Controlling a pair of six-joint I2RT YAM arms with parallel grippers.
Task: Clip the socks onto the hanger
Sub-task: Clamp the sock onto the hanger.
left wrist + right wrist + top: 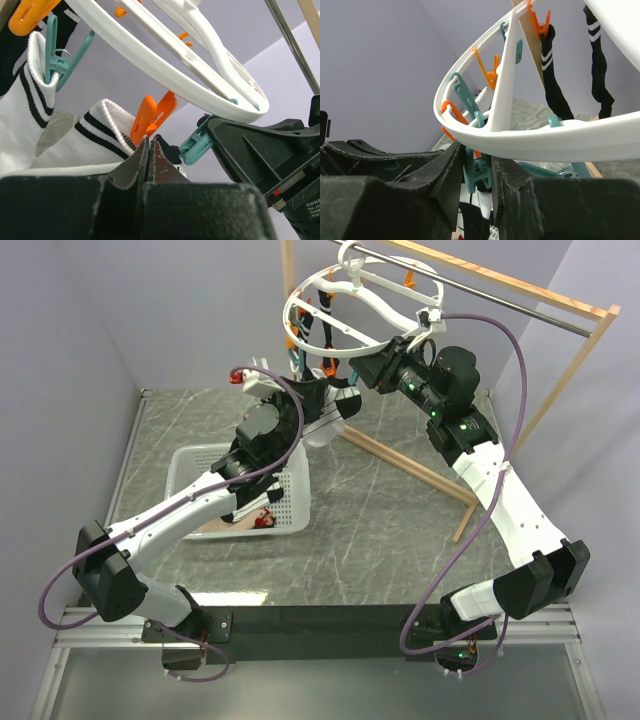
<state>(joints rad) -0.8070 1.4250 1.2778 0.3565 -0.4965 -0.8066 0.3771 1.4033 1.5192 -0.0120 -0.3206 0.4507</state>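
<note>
The white round hanger (345,305) hangs from the metal rod, with orange and teal clips under its ring. My right gripper (477,160) is shut on a teal clip (479,172) just below the ring (545,142), squeezing it. My left gripper (149,141) is shut on a sock; its black edge (175,152) sticks out at the fingertips, right beside that teal clip (195,145). The held sock's white body (325,430) hangs below my left gripper. A white sock with black bands (25,100) hangs from another teal clip. Black socks (552,75) hang on the far side.
The wooden frame (560,370) with its metal rod (500,290) stands at the back right. A white perforated basket (185,475) sits on the table under my left arm, with a red-marked item (265,520) inside. An orange clip (150,117) hangs just above my left fingertips.
</note>
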